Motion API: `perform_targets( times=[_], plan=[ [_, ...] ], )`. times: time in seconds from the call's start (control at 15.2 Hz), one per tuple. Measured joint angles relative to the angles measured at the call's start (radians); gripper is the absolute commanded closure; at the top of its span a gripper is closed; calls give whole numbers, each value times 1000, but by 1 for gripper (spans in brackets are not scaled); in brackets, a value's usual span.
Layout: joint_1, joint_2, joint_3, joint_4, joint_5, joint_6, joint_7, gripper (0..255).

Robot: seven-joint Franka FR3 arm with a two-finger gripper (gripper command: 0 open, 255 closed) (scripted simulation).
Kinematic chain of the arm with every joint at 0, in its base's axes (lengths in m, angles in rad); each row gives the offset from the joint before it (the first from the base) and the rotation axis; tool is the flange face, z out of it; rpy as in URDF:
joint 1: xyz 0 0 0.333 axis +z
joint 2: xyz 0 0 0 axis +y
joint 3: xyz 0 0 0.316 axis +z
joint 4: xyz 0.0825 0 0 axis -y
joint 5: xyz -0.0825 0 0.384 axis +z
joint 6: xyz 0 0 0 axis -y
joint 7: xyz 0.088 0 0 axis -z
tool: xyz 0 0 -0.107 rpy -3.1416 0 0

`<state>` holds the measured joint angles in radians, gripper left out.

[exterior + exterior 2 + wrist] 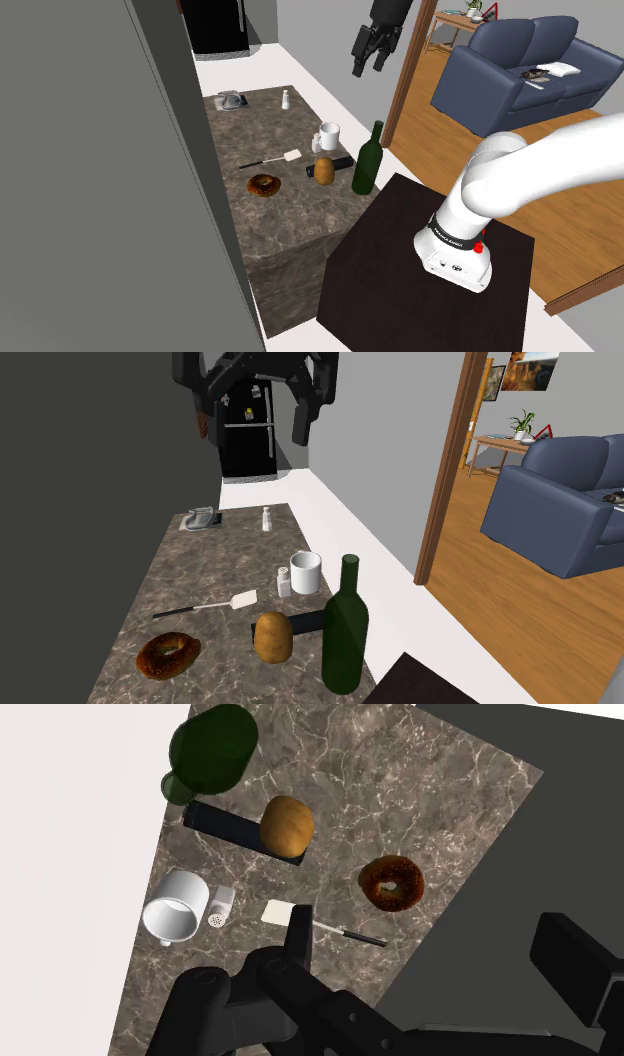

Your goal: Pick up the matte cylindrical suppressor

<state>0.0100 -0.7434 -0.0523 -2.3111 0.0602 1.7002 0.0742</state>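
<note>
The suppressor (343, 162) is a matte black cylinder lying flat on the marble counter (290, 225), between a brown potato (324, 171) and a green bottle (368, 160). In the second exterior view the suppressor (306, 624) pokes out from behind the potato (272, 637). The wrist view looks down on the suppressor (225, 822), whose one end is covered by the potato (286, 826). My gripper (368, 68) hangs high above the counter, open and holding nothing. Its fingers stand wide apart in the second exterior view (252, 424) and the wrist view (435, 954).
Also on the counter: a white mug (305, 572), a small shaker (284, 583), a spatula (205, 609), a bagel (168, 654), a second shaker (266, 519) and a grey object (200, 519). A dark wall (90, 180) borders the counter. A blue sofa (520, 70) stands beyond the doorway.
</note>
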Motion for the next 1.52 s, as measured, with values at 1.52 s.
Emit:
perform_targets(
  times=[1.52],
  plan=[
    [90,394,-303,-324,-132,676,-708,0]
  ],
)
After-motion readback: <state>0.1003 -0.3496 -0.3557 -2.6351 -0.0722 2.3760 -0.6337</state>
